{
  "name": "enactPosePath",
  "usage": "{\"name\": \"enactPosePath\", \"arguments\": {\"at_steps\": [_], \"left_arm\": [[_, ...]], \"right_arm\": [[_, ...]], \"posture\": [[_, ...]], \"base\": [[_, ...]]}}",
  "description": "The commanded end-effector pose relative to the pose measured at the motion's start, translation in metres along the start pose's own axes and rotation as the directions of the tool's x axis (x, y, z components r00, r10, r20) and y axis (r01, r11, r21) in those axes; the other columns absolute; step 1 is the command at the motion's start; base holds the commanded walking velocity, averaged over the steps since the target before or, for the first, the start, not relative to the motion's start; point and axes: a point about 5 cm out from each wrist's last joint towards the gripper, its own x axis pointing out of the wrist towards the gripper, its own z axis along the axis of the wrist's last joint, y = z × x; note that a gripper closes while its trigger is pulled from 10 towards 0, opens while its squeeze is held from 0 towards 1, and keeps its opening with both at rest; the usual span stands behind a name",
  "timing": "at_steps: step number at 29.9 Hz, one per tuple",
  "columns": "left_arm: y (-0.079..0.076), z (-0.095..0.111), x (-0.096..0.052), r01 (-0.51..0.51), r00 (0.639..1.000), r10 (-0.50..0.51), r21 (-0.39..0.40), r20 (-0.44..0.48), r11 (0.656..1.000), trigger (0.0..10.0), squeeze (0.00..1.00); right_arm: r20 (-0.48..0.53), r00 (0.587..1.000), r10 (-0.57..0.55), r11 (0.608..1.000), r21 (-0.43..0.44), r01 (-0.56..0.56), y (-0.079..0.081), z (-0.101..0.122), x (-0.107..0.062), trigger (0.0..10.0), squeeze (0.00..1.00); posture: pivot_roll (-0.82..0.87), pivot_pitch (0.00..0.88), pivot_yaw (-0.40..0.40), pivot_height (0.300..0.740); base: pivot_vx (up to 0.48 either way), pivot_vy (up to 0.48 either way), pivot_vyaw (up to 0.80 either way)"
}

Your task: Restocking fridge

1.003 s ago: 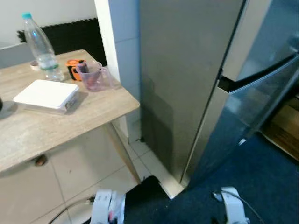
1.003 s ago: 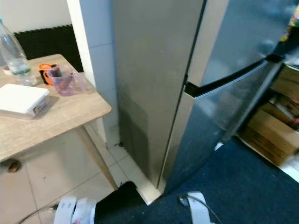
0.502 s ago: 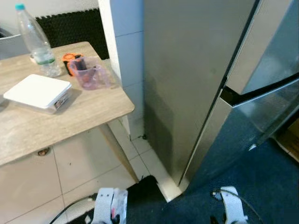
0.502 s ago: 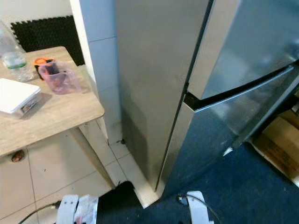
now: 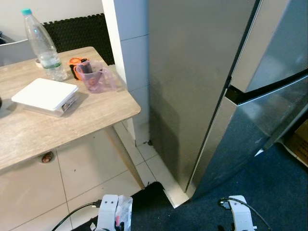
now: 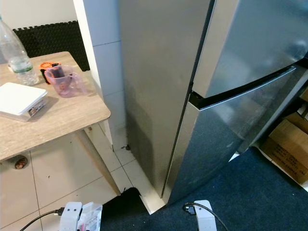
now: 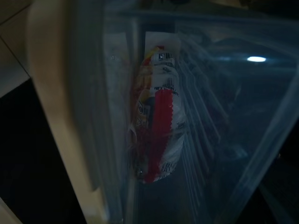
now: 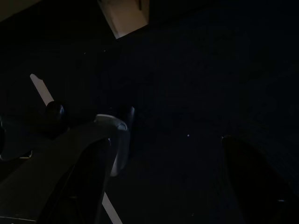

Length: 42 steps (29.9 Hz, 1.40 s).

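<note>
- Facing the closed fridge (image 5: pixel 202 86), which fills the centre and right of my head view.
- My left gripper holds a clear bag (image 7: pixel 187 135) with a red-and-yellow packet (image 7: pixel 156 116) inside.
- My right gripper (image 8: pixel 163 186) hangs spread open over dark carpet (image 6: pixel 260 192).
- A table (image 5: pixel 72 120) with a bottle (image 5: pixel 44 48) sits upper left.

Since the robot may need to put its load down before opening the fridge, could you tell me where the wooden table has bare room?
The wooden table is bare along its near edge, in front of the white box, and at the corner towards the fridge. The back edge is crowded: the water bottle, the orange object and the pink measuring cup stand close together there.
</note>
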Motion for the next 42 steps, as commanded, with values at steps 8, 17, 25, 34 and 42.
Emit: {"name": "enactPosePath", "arguments": {"at_steps": [8,17,25,34,42], "left_arm": [[-0.006,-0.007,0.0,0.027,0.999,-0.026,0.004,-0.025,1.0,10.0,0.0],[-0.007,-0.008,0.0,0.03,0.999,-0.03,-0.005,-0.024,1.0,10.0,0.0],[-0.009,-0.009,0.0,0.032,0.999,-0.032,-0.03,-0.021,0.999,10.0,0.0],[-0.01,-0.008,0.0,0.035,0.999,-0.036,-0.031,-0.02,0.999,10.0,0.0],[-0.011,-0.009,0.001,0.04,0.999,-0.041,-0.031,-0.022,0.999,10.0,0.0]], "right_arm": [[-0.017,1.0,0.0,1.0,-0.02,0.0,-0.002,-0.004,-0.001,10.0,0.0],[-0.018,1.0,0.007,0.999,-0.041,-0.008,-0.002,-0.004,-0.001,10.0,0.0],[0.011,0.998,0.065,0.992,-0.112,-0.064,0.0,0.007,0.0,10.0,0.0],[0.037,0.995,0.087,0.989,-0.123,-0.082,0.001,0.016,0.001,10.0,0.0],[0.038,0.997,0.07,0.988,-0.137,-0.064,-0.001,0.017,0.001,10.0,0.0]], "posture": [[-0.05,0.027,-0.006,0.74],[-0.06,0.034,-0.007,0.74],[-0.06,0.036,-0.01,0.74],[-0.06,0.036,-0.01,0.74],[-0.06,0.037,-0.01,0.74]], "base": [[0.0,-0.48,0.0],[0.0,-0.427,0.0],[0.0,0.0,0.48],[0.0,0.0,0.78],[0.0,0.0,0.55]]}}
